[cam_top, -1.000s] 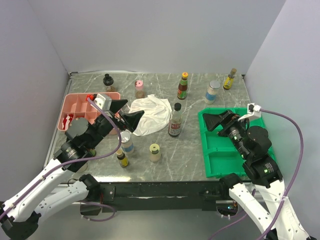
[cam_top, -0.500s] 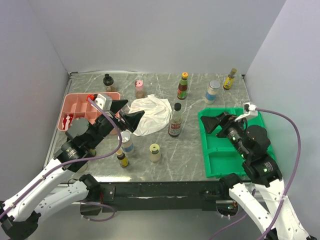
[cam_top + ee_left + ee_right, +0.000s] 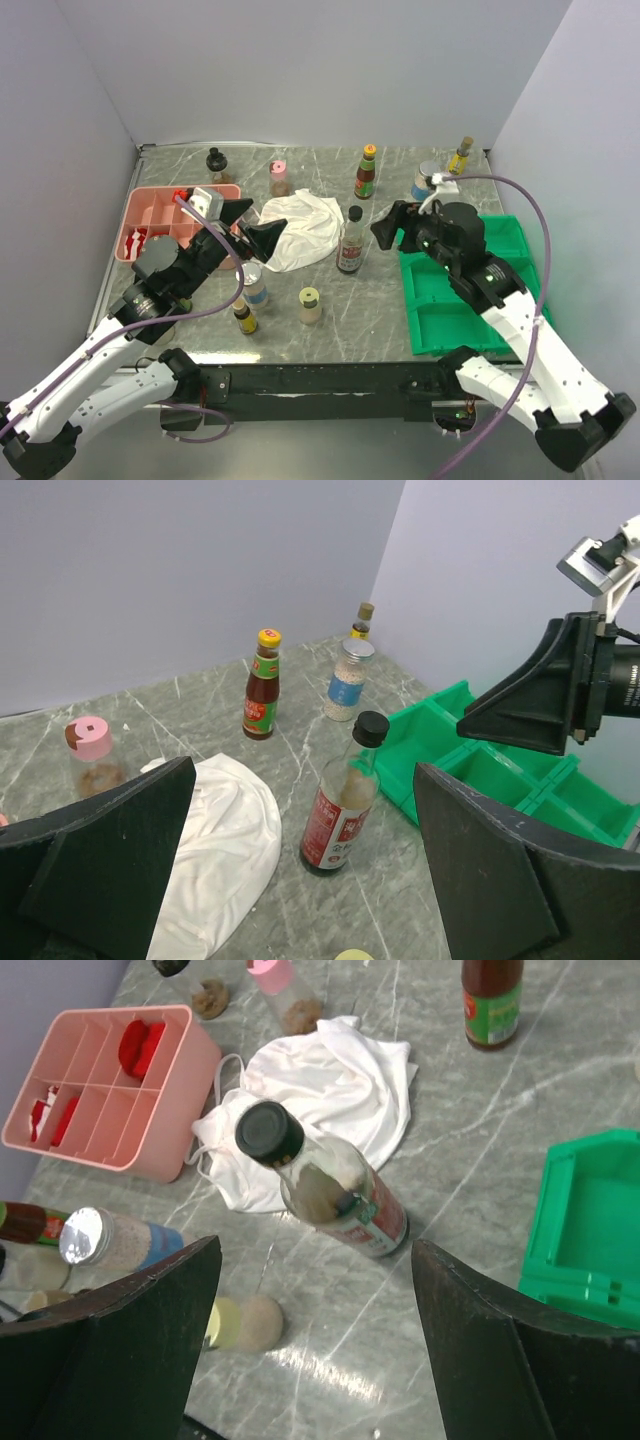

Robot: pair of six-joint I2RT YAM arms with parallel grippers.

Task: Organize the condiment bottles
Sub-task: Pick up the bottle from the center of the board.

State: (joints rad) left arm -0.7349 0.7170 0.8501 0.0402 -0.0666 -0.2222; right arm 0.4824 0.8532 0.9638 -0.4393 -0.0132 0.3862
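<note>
Several condiment bottles stand on the marble table. A black-capped, red-labelled bottle [image 3: 351, 241] stands mid-table, also in the left wrist view [image 3: 338, 820] and the right wrist view [image 3: 340, 1198]. My right gripper [image 3: 393, 224] is open and empty, just right of and above it. My left gripper [image 3: 258, 228] is open and empty over the white cloth's left edge. A silver-capped blue-labelled jar [image 3: 254, 285], a small dark bottle [image 3: 244, 316] and a yellow-capped jar [image 3: 310, 305] stand near the front. A red sauce bottle [image 3: 366, 172], a pink-capped jar [image 3: 279, 177], a dark-capped jar [image 3: 216, 163], a blue-labelled jar [image 3: 424, 184] and an amber bottle [image 3: 460, 157] stand at the back.
A white cloth [image 3: 300, 228] lies crumpled mid-table. A pink compartment tray [image 3: 150, 205] with red items sits at the left. A green compartment tray [image 3: 445, 300] sits at the right. Grey walls close in the table's back and sides.
My right arm has swung left, from over the green tray to beside the black-capped bottle. The left arm has not moved.
</note>
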